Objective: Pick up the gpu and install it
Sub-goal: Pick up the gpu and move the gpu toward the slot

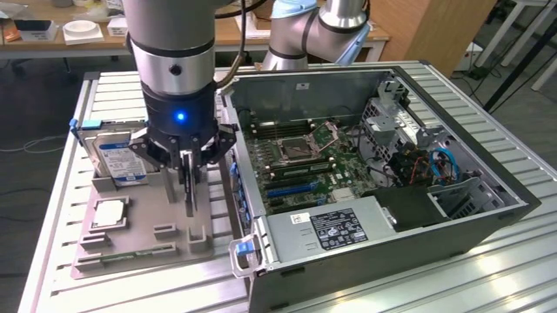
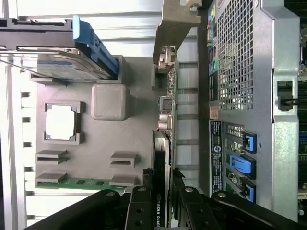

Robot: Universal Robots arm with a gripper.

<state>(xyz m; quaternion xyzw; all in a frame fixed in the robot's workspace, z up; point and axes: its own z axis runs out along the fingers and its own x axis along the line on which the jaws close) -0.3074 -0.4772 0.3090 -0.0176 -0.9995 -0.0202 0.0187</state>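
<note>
Two fingers (image 2: 139, 211) of the gripper (image 1: 190, 171) stand mostly closed, one pressed to each flat face of the gpu (image 1: 189, 195). The slim black card is thus pinched across its thickness and stands on edge over the grey tray (image 1: 161, 208). That hold looks deliberate: a card gripped by its top edge can travel straight down into a slot, and the tray stores it upright for just such a grasp. In the wrist view the gripper (image 2: 162, 191) straddles the labelled top edge of the gpu (image 2: 161, 158). The card runs along the side of the tray (image 2: 129, 139) nearest the computer case (image 2: 240, 62), with its silver bracket toward the hard-drive end. Whether its lower edge is free of the tray's holders I cannot tell. The other parts each lie in a nest shaped for them: the hard drive (image 1: 117, 160) upright at the tray's far end, the processor chip (image 1: 108, 214) flat near the tray's middle, and the memory stick (image 1: 122, 256) along the tray's near edge. The computer case (image 1: 304, 88) lies open just beside the tray, with its motherboard (image 1: 301, 153) facing up. The arm's wrist stands plumb above the tray with a blue light lit on it and the gripper pointing straight down. Its upper links reach back beyond the tray's far end.
</note>
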